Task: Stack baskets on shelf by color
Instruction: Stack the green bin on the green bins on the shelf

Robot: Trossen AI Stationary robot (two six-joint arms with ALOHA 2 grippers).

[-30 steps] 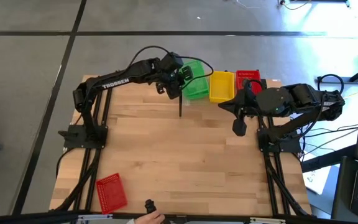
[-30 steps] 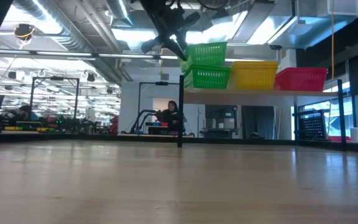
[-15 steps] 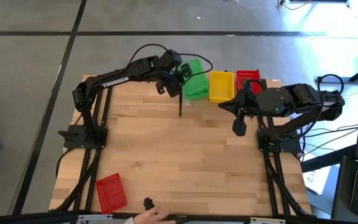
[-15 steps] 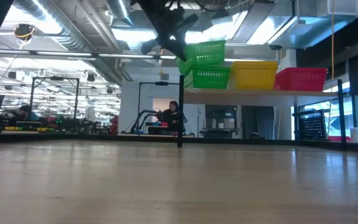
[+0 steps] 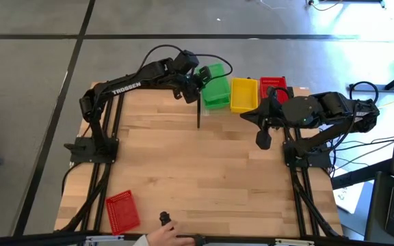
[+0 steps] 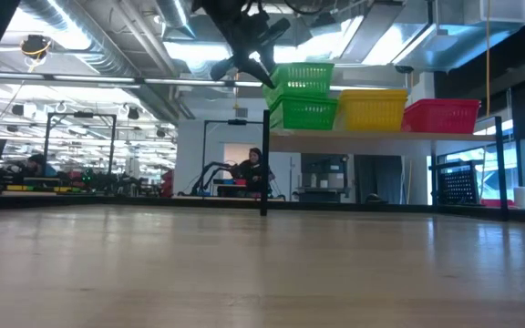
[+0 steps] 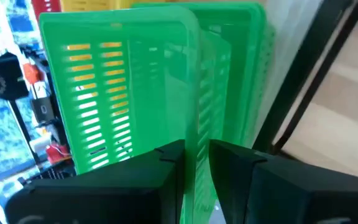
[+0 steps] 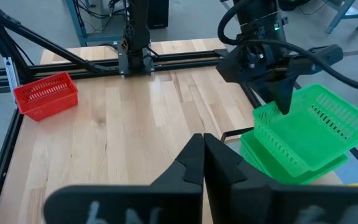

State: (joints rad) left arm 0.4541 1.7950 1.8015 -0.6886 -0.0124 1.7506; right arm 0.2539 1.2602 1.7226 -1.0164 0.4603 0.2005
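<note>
Green basket (image 5: pixel 215 76) pinched by its rim in left gripper (image 5: pixel 194 80), fingers nearly together, tilted over second green basket (image 6: pixel 304 114) on shelf (image 6: pixel 372 134), right gripper (image 5: pixel 263 139) pressed together above table.

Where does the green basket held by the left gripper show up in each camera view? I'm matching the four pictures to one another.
High view: held green basket at the table's far edge, over the shelf's left end.
Low view: top centre, atop the lower green basket.
Left wrist view: fills the frame, wall between the left gripper fingers.
Right wrist view: right side.
Shared landmark: the lower green basket.
</note>
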